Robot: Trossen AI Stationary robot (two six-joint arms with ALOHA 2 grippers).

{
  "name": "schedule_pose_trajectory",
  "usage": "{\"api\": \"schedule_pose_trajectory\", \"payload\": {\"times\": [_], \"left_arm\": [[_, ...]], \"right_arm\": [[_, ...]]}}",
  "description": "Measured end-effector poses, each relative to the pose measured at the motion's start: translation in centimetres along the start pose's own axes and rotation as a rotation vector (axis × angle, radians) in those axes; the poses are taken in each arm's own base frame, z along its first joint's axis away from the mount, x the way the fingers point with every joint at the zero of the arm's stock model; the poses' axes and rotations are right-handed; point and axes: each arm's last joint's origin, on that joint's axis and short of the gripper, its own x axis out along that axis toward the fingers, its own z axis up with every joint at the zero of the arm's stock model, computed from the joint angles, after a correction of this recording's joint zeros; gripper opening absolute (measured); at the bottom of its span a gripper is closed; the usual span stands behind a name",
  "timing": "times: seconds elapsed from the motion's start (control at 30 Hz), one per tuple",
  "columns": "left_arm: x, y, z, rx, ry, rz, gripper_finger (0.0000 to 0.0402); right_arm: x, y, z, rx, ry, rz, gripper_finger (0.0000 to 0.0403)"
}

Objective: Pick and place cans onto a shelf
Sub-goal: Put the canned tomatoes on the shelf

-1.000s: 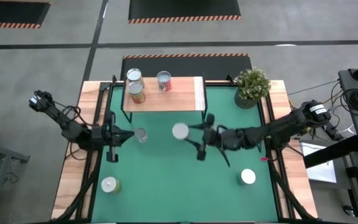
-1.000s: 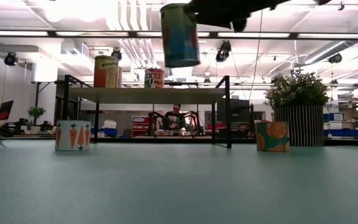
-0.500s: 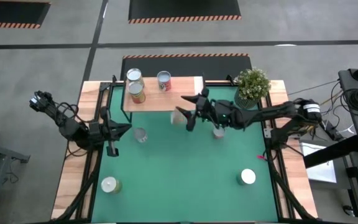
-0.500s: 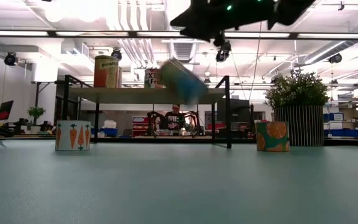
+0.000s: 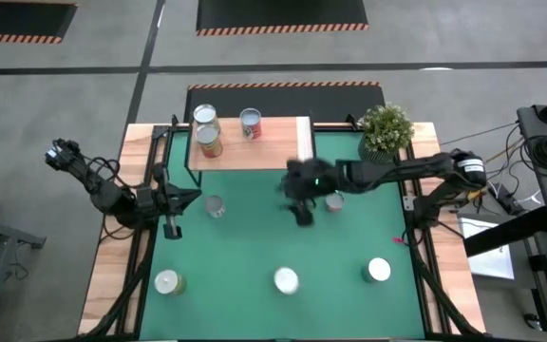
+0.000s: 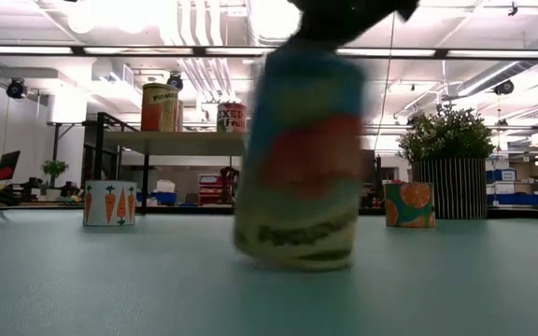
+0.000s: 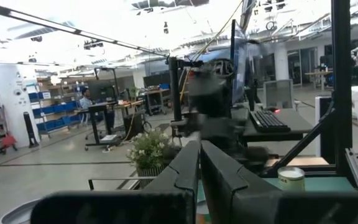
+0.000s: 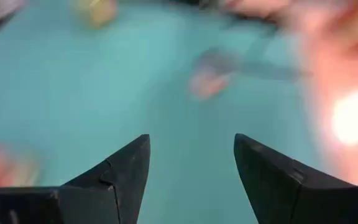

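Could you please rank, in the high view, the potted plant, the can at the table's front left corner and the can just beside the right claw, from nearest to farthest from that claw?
From the right claw:
1. Can beside it, toward the table's right side.
2. Potted plant, back right corner.
3. Front-left can, farthest, across the mat.

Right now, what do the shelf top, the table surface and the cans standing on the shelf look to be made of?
The shelf top looks like pale unfinished wood, matte with faint grain, on thin black legs, probably metal. The table surface seems a matte green mat, framed by light wood edges. The cans show shiny silvery tops, likely metal, with printed labels around their sides.
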Motion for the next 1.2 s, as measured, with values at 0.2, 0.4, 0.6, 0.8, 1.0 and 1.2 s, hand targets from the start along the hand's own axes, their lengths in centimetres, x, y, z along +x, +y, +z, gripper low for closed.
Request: {"api": "schedule_pose_trajectory", "payload": {"times": [0.2, 0.4, 0.6, 0.8, 1.0, 1.2], "left_arm": [[0.1, -0.1, -0.1, -0.027, 0.006, -0.002, 0.0], [0.5, -0.9, -0.7, -0.108, 0.036, -0.014, 0.0], [1.3, -2.3, -1.8, -0.129, 0.087, -0.026, 0.0], [2.1, -3.3, -1.7, -0.13, 0.095, -0.027, 0.0], [3.0, -4.2, -1.2, -0.107, 0.11, -0.032, 0.0], [3.5, -4.6, -0.7, -0.093, 0.113, -0.033, 0.0]], "right_arm": [[-1.6, 5.5, 0.3, 0.125, 0.147, 0.113, 0.0214], [-2.7, 10.6, 0.0, 0.114, 0.197, 0.12, 0.0214], [-2.5, 15.8, -1.5, 0.131, 0.223, 0.259, 0.0214], [-1.7, 17.3, -1.4, 0.168, 0.188, 0.257, 0.0214], [-1.0, 19.2, -0.8, 0.229, 0.194, 0.291, 0.0214], [0.4, 22.3, 0.1, 0.235, 0.207, 0.354, 0.0202]]}}
